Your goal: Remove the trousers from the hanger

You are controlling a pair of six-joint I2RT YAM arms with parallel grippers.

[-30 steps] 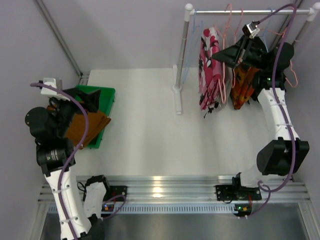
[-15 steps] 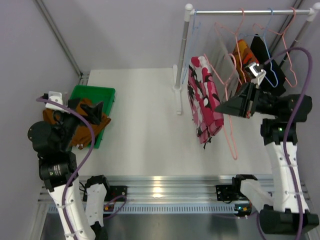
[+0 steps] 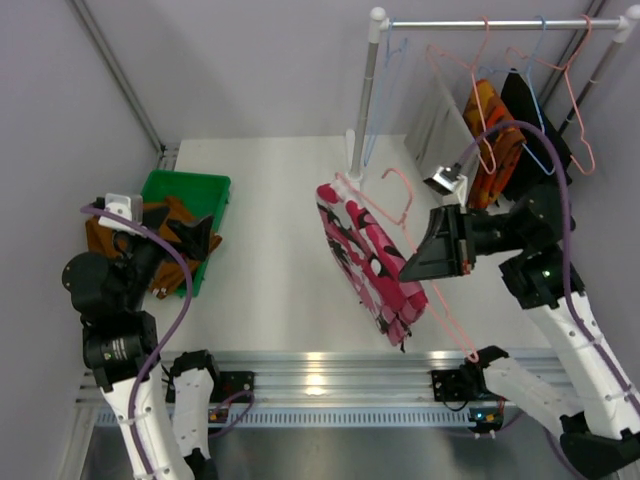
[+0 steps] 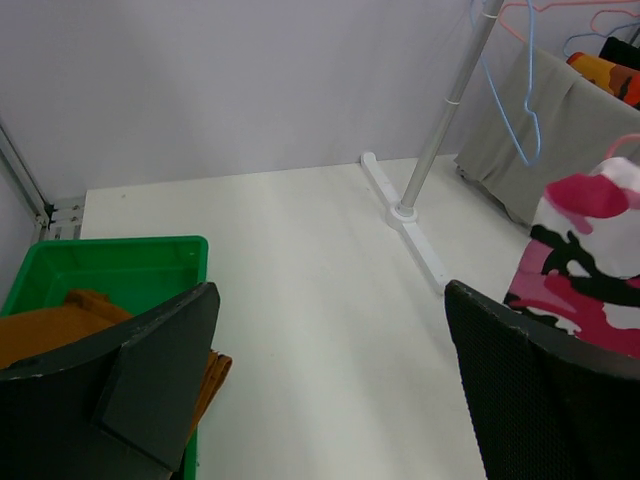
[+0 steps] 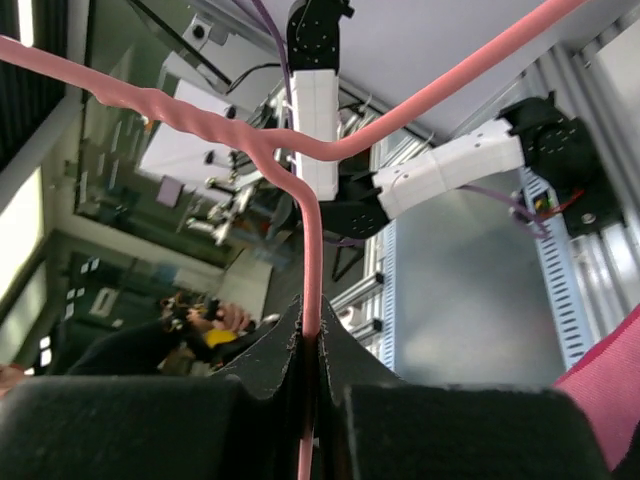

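Right arm: the right tool (image 3: 412, 268) is clamped hard on the thin wire of the pink hanger (image 5: 312, 240). The jaws are pressed together with only the wire between them, which the wrist view shows plainly.

- The floral trousers (image 3: 370, 265) are draped over that hanger. They hang tilted above the table (image 3: 270, 200), well apart from the rack (image 3: 480, 22).
- My read is that the hanger is held out in open space so the cloth hangs free and the other arm can reach it and drag it off.
- The orange garment (image 3: 490, 130) and the black garment (image 3: 525, 110) are on the rail behind, not involved.

Left arm: the left tool (image 4: 330, 330) has its fingers spread wide apart and grips nothing. It hovers at the near edge of the green bin (image 3: 185, 185) and faces across the table toward the floral pair.

- The mustard trousers (image 4: 50, 335) lie in the bin off any hanger, with some cloth spilling over the near rim. That pair looks done, and the bin looks like the drop place.

Floral pair not yet off its hanger.
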